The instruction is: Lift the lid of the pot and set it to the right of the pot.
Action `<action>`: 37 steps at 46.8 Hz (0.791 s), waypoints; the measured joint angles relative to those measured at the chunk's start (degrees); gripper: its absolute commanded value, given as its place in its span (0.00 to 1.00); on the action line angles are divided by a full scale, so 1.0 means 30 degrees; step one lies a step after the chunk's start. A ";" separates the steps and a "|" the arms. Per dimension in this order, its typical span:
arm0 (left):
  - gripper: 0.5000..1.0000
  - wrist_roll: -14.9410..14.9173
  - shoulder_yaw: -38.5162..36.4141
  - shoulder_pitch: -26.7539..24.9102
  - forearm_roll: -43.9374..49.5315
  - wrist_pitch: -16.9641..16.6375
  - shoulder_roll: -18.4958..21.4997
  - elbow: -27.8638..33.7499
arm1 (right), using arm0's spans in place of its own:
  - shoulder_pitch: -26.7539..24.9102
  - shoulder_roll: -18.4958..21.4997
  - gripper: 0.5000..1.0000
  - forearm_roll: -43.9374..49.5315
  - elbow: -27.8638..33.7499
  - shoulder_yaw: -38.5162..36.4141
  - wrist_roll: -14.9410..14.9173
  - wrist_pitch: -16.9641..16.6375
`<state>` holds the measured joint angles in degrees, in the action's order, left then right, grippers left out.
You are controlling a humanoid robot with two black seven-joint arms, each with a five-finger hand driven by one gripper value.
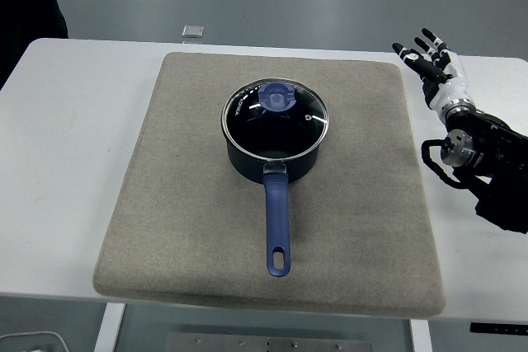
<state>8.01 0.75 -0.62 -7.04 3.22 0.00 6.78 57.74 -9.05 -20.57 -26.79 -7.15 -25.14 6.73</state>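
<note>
In the head view, the right hand (pixel 427 55) is raised over the far right part of the white bench (pixel 66 162), fingers spread loosely and grasping nothing, well apart from the pot (pixel 272 154). The glass pot lid (pixel 275 118), with its blue knob (pixel 276 97), sits closed on the dark pot at the middle of a grey mat (pixel 173 228). The pot's blue handle (pixel 278 228) points toward the near edge. Beyond the bench lies grey floor.
</note>
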 measured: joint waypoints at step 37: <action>1.00 0.0008 -0.0010 0.0002 0.0003 -0.0048 0.0000 0.0011 | -0.0141 -0.0143 0.83 -0.0003 0.0004 -0.1718 -0.0738 -0.3024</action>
<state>8.03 0.72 -0.61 -7.03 3.08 0.00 6.81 57.31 -9.48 -20.57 -26.78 -12.30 -27.35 -2.35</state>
